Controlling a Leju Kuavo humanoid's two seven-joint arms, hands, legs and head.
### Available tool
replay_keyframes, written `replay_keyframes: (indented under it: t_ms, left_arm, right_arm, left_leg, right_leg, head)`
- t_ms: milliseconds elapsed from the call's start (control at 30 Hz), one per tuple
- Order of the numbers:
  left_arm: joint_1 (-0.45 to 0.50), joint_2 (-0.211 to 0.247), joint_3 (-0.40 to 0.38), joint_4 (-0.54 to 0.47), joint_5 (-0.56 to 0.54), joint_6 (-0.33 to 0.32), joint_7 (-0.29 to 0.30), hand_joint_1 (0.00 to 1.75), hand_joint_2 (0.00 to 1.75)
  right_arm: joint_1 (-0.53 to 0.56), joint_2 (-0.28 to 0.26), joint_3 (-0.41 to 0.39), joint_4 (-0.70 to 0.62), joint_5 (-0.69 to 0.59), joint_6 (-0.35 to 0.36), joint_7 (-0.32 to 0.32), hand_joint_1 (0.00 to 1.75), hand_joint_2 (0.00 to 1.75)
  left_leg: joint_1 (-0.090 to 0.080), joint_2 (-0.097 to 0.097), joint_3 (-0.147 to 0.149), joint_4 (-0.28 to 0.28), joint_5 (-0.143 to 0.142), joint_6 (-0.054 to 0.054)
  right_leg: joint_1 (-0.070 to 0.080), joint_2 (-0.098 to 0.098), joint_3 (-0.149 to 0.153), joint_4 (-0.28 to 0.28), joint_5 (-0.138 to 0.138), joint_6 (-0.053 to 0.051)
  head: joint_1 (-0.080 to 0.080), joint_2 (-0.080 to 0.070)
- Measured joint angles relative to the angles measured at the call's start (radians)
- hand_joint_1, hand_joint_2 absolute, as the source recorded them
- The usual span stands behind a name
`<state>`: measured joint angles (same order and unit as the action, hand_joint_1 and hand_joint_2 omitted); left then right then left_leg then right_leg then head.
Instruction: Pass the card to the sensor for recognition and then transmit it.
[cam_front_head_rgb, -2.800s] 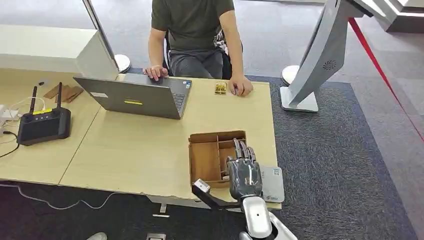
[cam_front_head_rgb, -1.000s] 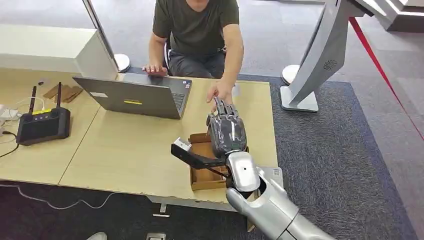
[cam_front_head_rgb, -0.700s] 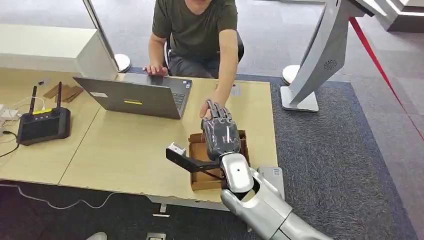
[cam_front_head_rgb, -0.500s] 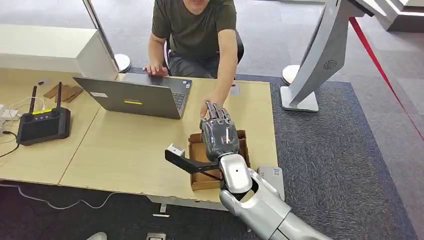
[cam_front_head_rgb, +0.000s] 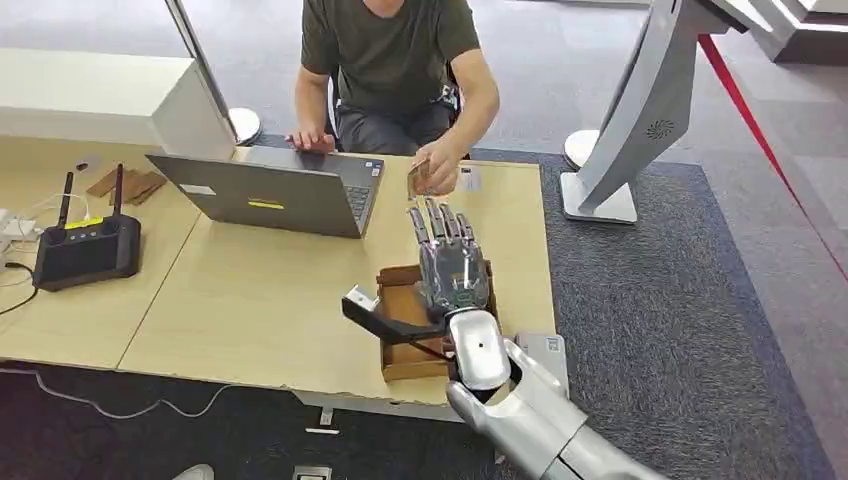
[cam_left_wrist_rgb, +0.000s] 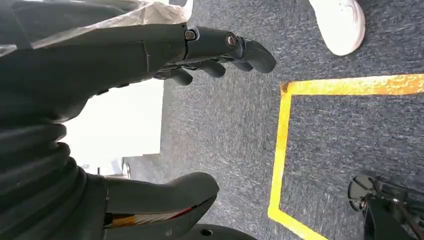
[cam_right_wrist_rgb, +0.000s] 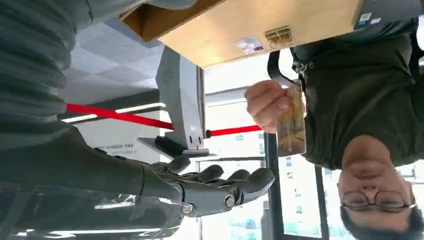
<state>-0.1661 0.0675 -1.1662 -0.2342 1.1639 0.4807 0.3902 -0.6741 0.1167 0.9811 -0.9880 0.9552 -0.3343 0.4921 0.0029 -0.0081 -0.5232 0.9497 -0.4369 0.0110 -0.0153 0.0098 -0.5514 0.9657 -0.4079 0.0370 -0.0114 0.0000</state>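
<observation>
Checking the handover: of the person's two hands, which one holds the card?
The person's hand raised above the table's far edge, just beyond the robot's right hand, holds the card. Their other hand rests by the laptop.

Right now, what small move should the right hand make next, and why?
Probably draw the right hand back toward the table: it is held out empty with fingers spread, and the person's hand already holds the card, so the handover looks done.
</observation>
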Motion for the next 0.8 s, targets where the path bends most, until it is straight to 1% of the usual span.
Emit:
replay_keyframes:
  t_ms: [67, 100, 133, 200, 267, 300, 367, 400, 433, 467, 500, 533, 567, 633, 667, 700, 733, 767, 800]
  left_arm:
    - [0.004, 0.000, 0.000, 0.000, 0.000, 0.001, -0.004, 0.00, 1.75]
    - [0.005, 0.000, 0.000, 0.000, 0.000, 0.003, -0.004, 0.00, 1.75]
    - [0.006, 0.000, 0.000, 0.000, 0.000, 0.004, -0.004, 0.00, 1.75]
    - [0.009, 0.000, 0.000, 0.000, 0.000, 0.005, -0.003, 0.00, 1.75]
    - [0.009, 0.000, 0.000, 0.000, -0.003, 0.006, 0.002, 0.00, 1.75]
    - [0.009, 0.000, 0.000, 0.000, -0.006, 0.006, 0.007, 0.00, 1.75]
    - [0.007, 0.000, 0.000, 0.000, -0.010, 0.006, 0.011, 0.00, 1.75]
    - [0.009, 0.000, 0.000, 0.000, -0.010, 0.005, 0.012, 0.00, 1.75]
    - [0.011, 0.001, 0.000, 0.000, -0.010, 0.005, 0.012, 0.00, 1.75]
    - [0.013, 0.002, 0.000, 0.000, -0.007, 0.005, 0.010, 0.00, 1.75]
    - [0.017, 0.002, 0.000, 0.000, -0.002, 0.005, 0.004, 0.00, 1.75]
    - [0.022, 0.003, 0.000, 0.000, 0.006, 0.006, -0.003, 0.00, 1.75]
    - [0.029, 0.005, 0.001, 0.000, 0.014, 0.008, -0.012, 0.00, 1.75]
    - [0.041, 0.008, 0.004, 0.000, 0.031, 0.014, -0.029, 0.00, 1.75]
    - [0.044, 0.010, 0.006, 0.000, 0.039, 0.015, -0.037, 0.00, 1.75]
    - [0.047, 0.011, 0.010, 0.000, 0.047, 0.016, -0.042, 0.00, 1.75]
    - [0.049, 0.013, 0.013, 0.000, 0.055, 0.016, -0.048, 0.00, 1.75]
    - [0.051, 0.015, 0.017, 0.000, 0.062, 0.016, -0.051, 0.00, 1.75]
    - [0.055, 0.016, 0.021, 0.000, 0.067, 0.016, -0.051, 0.00, 1.75]
  right_arm:
    - [0.013, -0.014, -0.023, -0.002, -0.060, -0.072, -0.006, 0.00, 1.75]
    - [0.022, -0.025, -0.040, -0.004, -0.120, -0.118, -0.021, 0.00, 1.75]
    - [0.033, -0.039, -0.061, -0.007, -0.188, -0.161, -0.042, 0.00, 1.75]
    - [0.056, -0.065, -0.111, -0.013, -0.298, -0.227, -0.064, 0.00, 1.75]
    - [0.081, -0.084, -0.162, -0.023, -0.379, -0.296, -0.076, 0.00, 1.75]
    - [0.096, -0.094, -0.190, -0.030, -0.428, -0.321, -0.094, 0.00, 1.75]
    - [0.141, -0.119, -0.272, -0.052, -0.569, -0.352, -0.171, 0.00, 1.75]
    - [0.166, -0.139, -0.326, -0.055, -0.685, -0.355, -0.232, 0.00, 1.75]
    - [0.197, -0.151, -0.380, -0.055, -0.781, -0.356, -0.300, 0.00, 1.75]
    - [0.232, -0.169, -0.445, -0.051, -0.881, -0.357, -0.354, 0.00, 1.75]
    - [0.265, -0.188, -0.519, -0.037, -0.962, -0.356, -0.397, 0.00, 1.75]
    - [0.295, -0.202, -0.583, -0.012, -1.071, -0.350, -0.453, 0.00, 1.75]
    - [0.319, -0.219, -0.635, 0.023, -1.150, -0.344, -0.494, 0.00, 1.75]
    - [0.355, -0.242, -0.718, 0.114, -1.302, -0.289, -0.580, 0.00, 1.75]
    - [0.369, -0.250, -0.744, 0.161, -1.355, -0.257, -0.605, 0.00, 1.75]
    - [0.387, -0.257, -0.769, 0.216, -1.404, -0.208, -0.613, 0.00, 1.75]
    - [0.410, -0.261, -0.790, 0.262, -1.440, -0.163, -0.603, 0.00, 1.75]
    - [0.436, -0.263, -0.812, 0.308, -1.481, -0.106, -0.573, 0.00, 1.75]
    - [0.458, -0.264, -0.831, 0.347, -1.504, -0.065, -0.557, 0.00, 1.75]
  left_leg:
    - [0.000, 0.000, 0.000, 0.000, 0.000, 0.000]
    - [0.000, 0.000, 0.000, 0.000, 0.000, 0.000]
    - [0.000, 0.000, 0.000, 0.000, 0.000, 0.000]
    - [0.000, 0.000, 0.000, 0.000, 0.000, 0.000]
    - [0.000, 0.000, 0.000, 0.000, 0.000, 0.000]
    - [-0.001, 0.001, 0.001, 0.000, 0.000, 0.000]
    - [0.000, -0.001, 0.001, 0.001, 0.000, 0.000]
    - [0.000, -0.001, 0.001, 0.001, -0.001, 0.001]
    - [0.000, -0.002, 0.002, 0.001, -0.001, 0.001]
    - [0.000, -0.003, 0.001, 0.001, -0.001, 0.002]
    - [0.000, -0.004, 0.002, 0.001, -0.002, 0.002]
    - [0.000, -0.006, 0.002, 0.001, -0.002, 0.002]
    - [0.000, -0.006, 0.001, 0.001, -0.003, 0.002]
    - [0.000, -0.004, 0.002, 0.001, -0.005, 0.001]
    - [0.000, -0.003, 0.002, 0.001, -0.006, 0.001]
    - [0.000, -0.003, 0.003, 0.001, -0.006, 0.002]
    - [0.000, -0.004, 0.003, 0.001, -0.006, 0.002]
    - [0.000, -0.006, 0.003, 0.001, -0.007, 0.002]
    - [0.000, -0.006, 0.003, 0.001, -0.007, 0.002]
  right_leg:
    - [0.000, 0.000, -0.001, 0.000, 0.000, 0.000]
    - [0.000, 0.000, 0.000, 0.000, 0.000, 0.000]
    - [0.000, 0.000, 0.000, 0.000, 0.000, 0.000]
    - [0.000, 0.000, 0.000, 0.000, 0.000, 0.000]
    - [0.000, 0.001, 0.000, -0.001, 0.000, 0.000]
    - [-0.001, 0.001, 0.000, -0.001, 0.000, 0.000]
    - [0.000, 0.000, 0.000, -0.002, 0.000, 0.000]
    - [0.000, -0.001, 0.001, -0.002, 0.000, 0.000]
    - [0.000, -0.001, 0.001, -0.002, -0.001, 0.001]
    - [0.000, -0.002, 0.002, -0.002, -0.001, 0.001]
    - [0.000, -0.003, 0.003, -0.002, -0.002, 0.002]
    - [0.000, -0.003, 0.004, -0.003, -0.003, 0.002]
    - [0.000, -0.003, 0.004, -0.003, -0.003, 0.002]
    - [-0.001, -0.001, 0.003, -0.003, -0.003, 0.003]
    - [-0.001, 0.000, 0.003, -0.003, -0.003, 0.003]
    - [0.000, 0.000, 0.004, -0.003, -0.004, 0.002]
    - [0.000, -0.001, 0.004, -0.003, -0.005, 0.003]
    - [0.000, -0.002, 0.005, -0.003, -0.006, 0.003]
    - [0.000, -0.002, 0.005, -0.003, -0.007, 0.002]
  head:
    - [0.000, 0.000]
    - [0.000, 0.000]
    - [0.000, 0.000]
    - [0.000, 0.000]
    - [0.000, 0.000]
    - [0.000, 0.000]
    - [0.000, 0.000]
    - [0.000, 0.000]
    - [0.000, 0.000]
    - [0.000, 0.000]
    - [0.000, 0.000]
    - [0.000, 0.000]
    - [0.000, 0.000]
    - [0.000, 0.000]
    - [0.000, 0.000]
    - [0.000, 0.000]
    - [0.000, 0.000]
    - [0.000, 0.000]
    - [0.000, 0.000]
